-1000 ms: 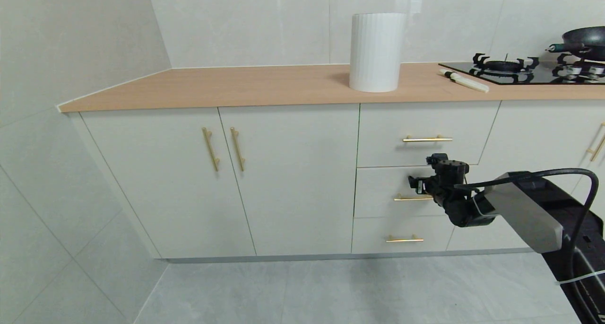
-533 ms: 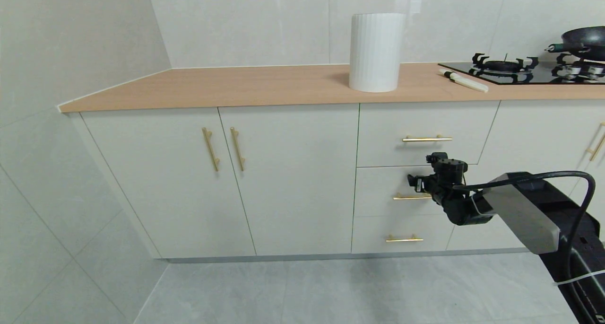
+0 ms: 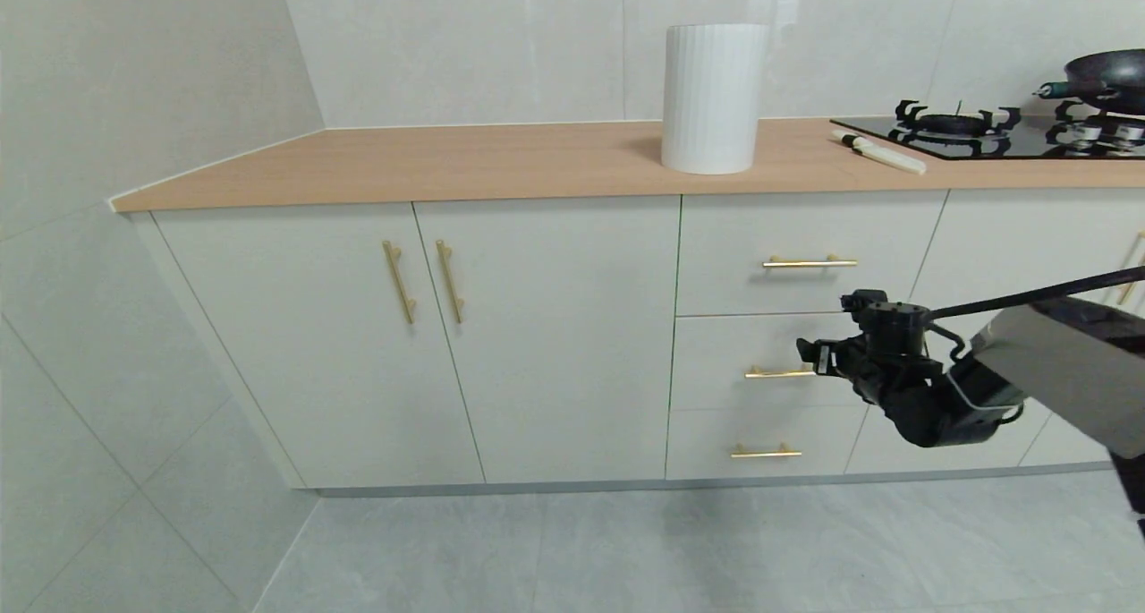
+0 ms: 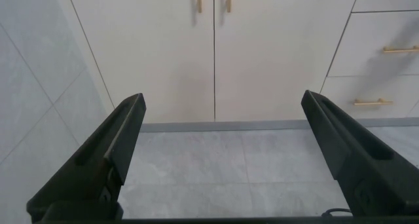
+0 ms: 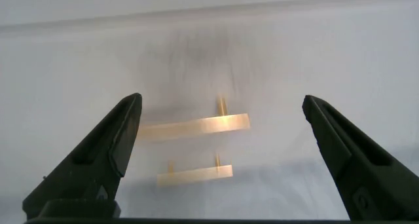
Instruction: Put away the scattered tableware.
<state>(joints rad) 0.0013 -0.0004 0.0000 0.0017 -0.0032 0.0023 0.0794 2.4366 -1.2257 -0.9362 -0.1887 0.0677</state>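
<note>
Right end effector [image 3: 816, 360] spread wide, level with middle drawer handle [image 3: 776, 373], just short of it. Left end effector [image 4: 222, 103] also spread, aimed low at the floor [image 4: 209, 165]. Looks like the right arm backing away from the shut drawer. Next: keep drawing the right arm back, leave the drawer shut. Tableware: pale utensil [image 3: 878, 152] lying on the surface [image 3: 447, 161] beside the hob [image 3: 984, 134], near the white ribbed canister [image 3: 711, 98].

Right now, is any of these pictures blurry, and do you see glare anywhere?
Right wrist view: the larger brass bar drawer handle is smeared and soft, with a hazy shadow above it. Left wrist view: crisp, down to the grey floor tiles. Head view: sharp, with a pale glare streak on the glossy wall tile above the white ribbed cylinder.
</note>
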